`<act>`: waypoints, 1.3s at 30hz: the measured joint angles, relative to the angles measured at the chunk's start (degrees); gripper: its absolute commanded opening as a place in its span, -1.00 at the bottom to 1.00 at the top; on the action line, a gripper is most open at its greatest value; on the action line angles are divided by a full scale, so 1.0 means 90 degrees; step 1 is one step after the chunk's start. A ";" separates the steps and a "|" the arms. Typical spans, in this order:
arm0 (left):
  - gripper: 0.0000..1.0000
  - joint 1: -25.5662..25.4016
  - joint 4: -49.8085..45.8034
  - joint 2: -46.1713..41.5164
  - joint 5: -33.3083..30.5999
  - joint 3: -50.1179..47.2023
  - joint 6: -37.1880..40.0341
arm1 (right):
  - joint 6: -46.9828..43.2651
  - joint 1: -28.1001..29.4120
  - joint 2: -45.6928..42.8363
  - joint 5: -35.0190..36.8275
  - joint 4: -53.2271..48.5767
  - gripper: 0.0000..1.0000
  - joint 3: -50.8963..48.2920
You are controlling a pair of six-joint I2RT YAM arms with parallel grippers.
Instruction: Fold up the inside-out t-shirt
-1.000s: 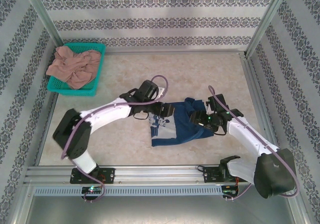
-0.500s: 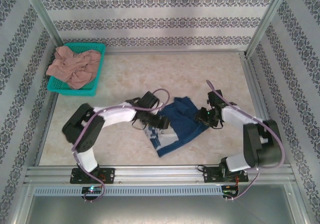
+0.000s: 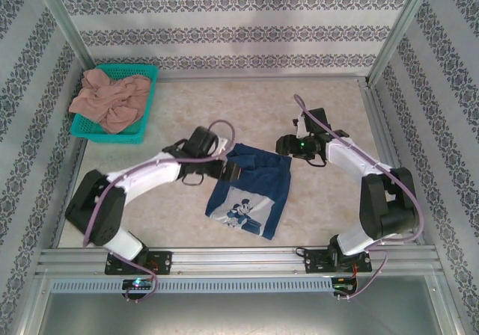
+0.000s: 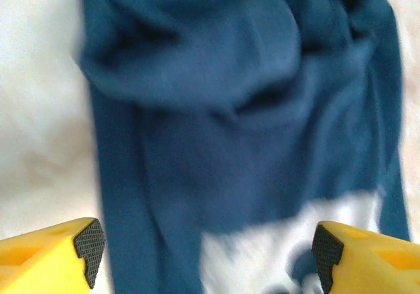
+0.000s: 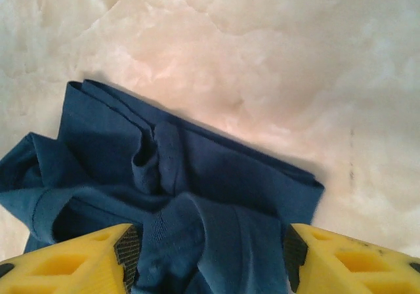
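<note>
The inside-out t-shirt (image 3: 258, 182) lies in a rough folded heap mid-table, dark navy, with its white print (image 3: 241, 212) facing up at the near end. My left gripper (image 3: 230, 172) hovers at the shirt's far left edge. In the left wrist view its jaws (image 4: 207, 245) stand wide open over blurred blue cloth (image 4: 230, 110) and the print (image 4: 275, 241). My right gripper (image 3: 286, 145) is at the shirt's far right corner. Its yellow fingers (image 5: 210, 254) are apart, with loose folds of the shirt (image 5: 197, 176) bulging between them, not pinched.
A teal basket (image 3: 152, 88) holding a pinkish-tan garment (image 3: 111, 99) stands at the far left. Bare marble tabletop (image 3: 224, 103) stretches behind the shirt. A metal rail (image 3: 239, 260) runs along the near edge, with frame posts at the sides.
The shirt has been pulled and turned, so the white print now lies flat at the near end. My right gripper moved toward the back and closed somewhat. My left gripper shifted left.
</note>
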 measured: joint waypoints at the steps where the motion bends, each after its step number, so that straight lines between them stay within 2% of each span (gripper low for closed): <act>1: 0.69 0.0087 -0.0007 0.0270 -0.0029 0.0284 0.0270 | -0.0017 -0.0005 -0.0005 -0.0022 -0.0027 0.26 -0.0024; 5: 0.66 0.0262 -0.0253 0.1234 0.0138 0.1331 0.1338 | -0.0102 -0.0017 0.0250 -0.0175 -0.0015 0.08 -0.0075; 10: 0.40 0.0372 -0.0940 0.2285 0.0765 0.2511 0.2239 | -0.0151 -0.0017 0.0590 -0.0367 0.0073 -0.17 -0.0197; 12: 0.21 0.0376 -0.1236 0.2511 0.1001 0.2771 0.2475 | -0.0143 -0.0017 0.0699 -0.0427 0.0107 -0.30 -0.0202; 17: -0.64 0.0401 -0.1814 0.2732 0.1399 0.3196 0.2854 | -0.0168 -0.0066 0.0818 -0.0493 0.0165 -0.69 -0.0199; 20: -0.89 0.0503 -0.1979 0.2798 0.1600 0.3468 0.2912 | -0.0141 -0.0163 0.0814 -0.0512 0.0187 -0.79 -0.0197; 23: -1.00 0.0651 -0.2130 0.2803 0.1734 0.3750 0.2885 | -0.0090 -0.0277 0.0663 -0.0559 0.0221 -0.83 -0.0245; 31: -1.00 0.0840 -0.2212 0.2834 0.1872 0.4333 0.2749 | 0.0350 -0.0352 -0.0044 -0.0648 0.0313 -0.83 -0.0559; 39: -1.00 0.0838 -0.2227 0.3716 0.1613 0.5272 0.2448 | 0.1008 -0.0352 0.0163 -0.0151 0.0449 -0.72 -0.0566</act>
